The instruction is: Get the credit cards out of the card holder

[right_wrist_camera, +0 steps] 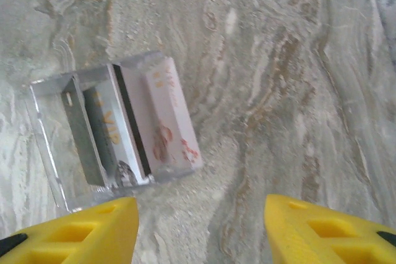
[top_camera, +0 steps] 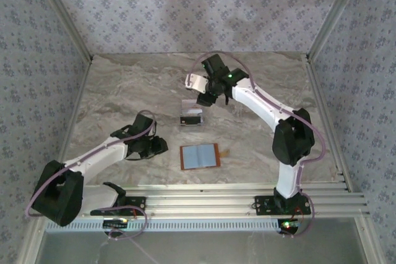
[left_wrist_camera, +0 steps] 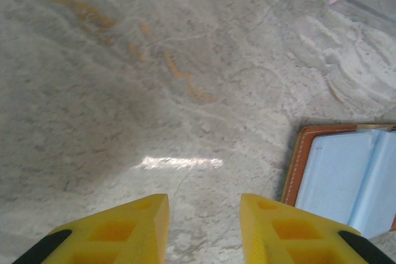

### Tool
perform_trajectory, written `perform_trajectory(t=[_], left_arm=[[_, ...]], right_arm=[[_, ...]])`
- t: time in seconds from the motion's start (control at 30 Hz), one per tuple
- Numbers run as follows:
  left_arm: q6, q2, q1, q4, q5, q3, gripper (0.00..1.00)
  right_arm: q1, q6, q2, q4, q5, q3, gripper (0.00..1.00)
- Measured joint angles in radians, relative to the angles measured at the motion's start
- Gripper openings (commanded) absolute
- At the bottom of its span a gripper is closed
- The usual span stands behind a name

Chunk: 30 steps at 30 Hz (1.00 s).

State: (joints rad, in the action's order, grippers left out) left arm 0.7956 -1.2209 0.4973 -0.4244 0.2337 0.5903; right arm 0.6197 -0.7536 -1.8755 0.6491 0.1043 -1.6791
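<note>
The table is a smooth marbled slab, grey-beige with rusty veins. The wallet lies open and flat on it near the front edge, between the two arms. It is a rectangle with an orange-brown, stitched, leather-like border and a grey-blue lining. Its long axis runs left to right, its fold runs front to back, and a small tab sticks out to the right.

Behind it stands a clear plastic rack holding thin cards on edge and leaning: one dark, one gold-printed, one whitish-pink.

The left gripper is just left of the wallet, its yellow ribbed fingers parted over bare table. The right gripper is above the rack, jaws spread wide with nothing between them.
</note>
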Motion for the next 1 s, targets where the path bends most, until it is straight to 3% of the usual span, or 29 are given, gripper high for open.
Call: perform_trajectory(t=[0.43, 1.0], left_arm=[[-0.010, -0.020, 0.000, 0.010, 0.018, 0.008, 0.37], [-0.010, -0.020, 0.000, 0.032, 0.032, 0.007, 0.37]], right_arm=[[0.023, 0.007, -0.186, -0.040, 0.023, -0.014, 0.67], [0.022, 0.022, -0.204, -0.104, -0.057, -0.068, 0.67]])
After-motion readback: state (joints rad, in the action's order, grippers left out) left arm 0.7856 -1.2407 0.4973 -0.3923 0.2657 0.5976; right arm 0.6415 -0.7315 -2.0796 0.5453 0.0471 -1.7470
